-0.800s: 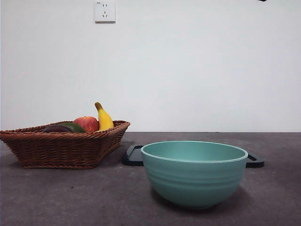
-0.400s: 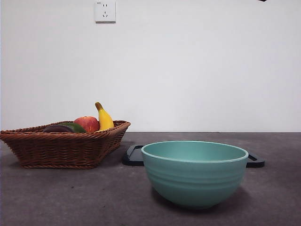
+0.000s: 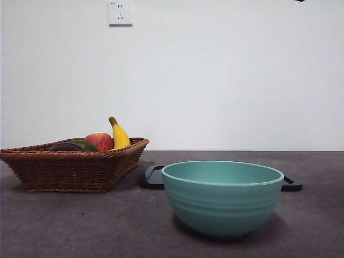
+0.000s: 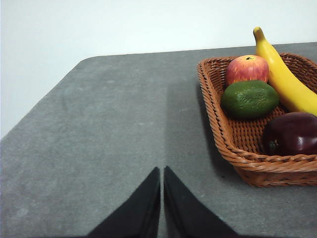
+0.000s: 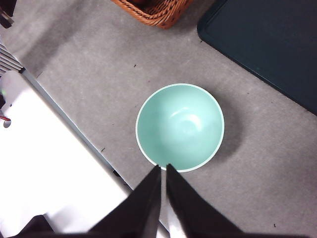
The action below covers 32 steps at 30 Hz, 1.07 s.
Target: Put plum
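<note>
The plum (image 4: 291, 134), dark maroon and smooth, lies in the brown wicker basket (image 4: 233, 148), and only its top shows over the rim in the front view (image 3: 65, 147). My left gripper (image 4: 162, 171) is shut and empty, above bare table beside the basket. My right gripper (image 5: 163, 168) is shut and empty, high above the teal bowl (image 5: 180, 127). The bowl stands empty at the front in the front view (image 3: 222, 196).
The basket (image 3: 70, 166) also holds a red-orange apple (image 3: 99, 141), a dark green fruit (image 4: 249, 98) and a banana (image 3: 119, 134). A dark flat tray (image 3: 153, 177) lies behind the bowl. The table's edge and a white base (image 5: 49, 163) run beside the bowl.
</note>
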{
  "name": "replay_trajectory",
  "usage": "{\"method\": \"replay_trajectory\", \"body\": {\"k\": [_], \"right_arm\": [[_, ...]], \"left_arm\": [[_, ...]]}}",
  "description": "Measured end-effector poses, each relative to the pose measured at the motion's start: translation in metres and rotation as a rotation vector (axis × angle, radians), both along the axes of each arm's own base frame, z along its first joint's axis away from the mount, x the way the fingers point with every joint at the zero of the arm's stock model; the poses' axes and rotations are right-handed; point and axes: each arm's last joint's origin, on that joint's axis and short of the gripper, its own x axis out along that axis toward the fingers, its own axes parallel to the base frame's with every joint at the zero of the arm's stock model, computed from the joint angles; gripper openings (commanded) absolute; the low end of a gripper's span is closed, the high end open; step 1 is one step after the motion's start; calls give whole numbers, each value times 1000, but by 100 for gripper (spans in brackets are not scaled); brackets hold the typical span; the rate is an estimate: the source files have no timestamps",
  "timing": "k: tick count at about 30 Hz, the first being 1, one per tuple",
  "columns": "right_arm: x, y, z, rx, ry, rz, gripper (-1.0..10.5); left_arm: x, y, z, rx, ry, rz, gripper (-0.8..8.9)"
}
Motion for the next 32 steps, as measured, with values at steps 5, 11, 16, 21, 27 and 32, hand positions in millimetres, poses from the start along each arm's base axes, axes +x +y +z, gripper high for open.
{"method": "replay_trajectory", "body": {"k": [5, 11, 16, 21, 27, 32], "right_arm": [[0, 0, 0, 0, 0, 0, 8], [5, -12, 6, 7, -107, -76, 8], [6, -40, 21, 113, -414, -230, 9], [-7, -82, -12, 118, -744, -490, 8], [-27, -100, -74, 47, -903, -685, 8], [-33, -103, -119, -3, -915, -777, 8]], "left_arm": [[0, 0, 0, 0, 0, 0, 9], [0, 0, 0, 0, 0, 0, 9], [0, 0, 0, 0, 0, 0, 9], [0, 0, 0, 0, 0, 0, 9], [0, 0, 0, 0, 0, 0, 9], [0, 0, 0, 0, 0, 0, 9]]}}
